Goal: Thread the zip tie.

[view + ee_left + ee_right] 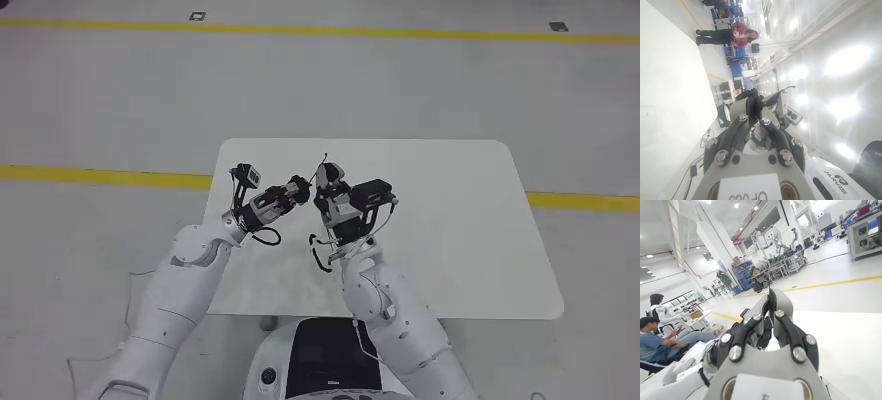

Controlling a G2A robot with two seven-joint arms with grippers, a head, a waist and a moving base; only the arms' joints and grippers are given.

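We see white round-cornered table (470, 230) on grey floor; yellow floor lines (300, 30) run past it. We note blue-bin shelving (742, 273), potted plant (724, 276) just beside.

zip tie (769, 286) held between the right end effector's (770, 292) pads (773, 300) — a good length sticks out.

This is a large robotics lab in a factory-style hall. The pale glossy floor (100, 90) is marked with yellow lines (300, 30), and round lamps (736, 205) hang from a high ceiling. Far off stand blue storage racks (743, 274) of bins, benches carrying robot arms (781, 245), and another humanoid robot (658, 309) at a table. The white worktop (450, 220) stands on open floor.
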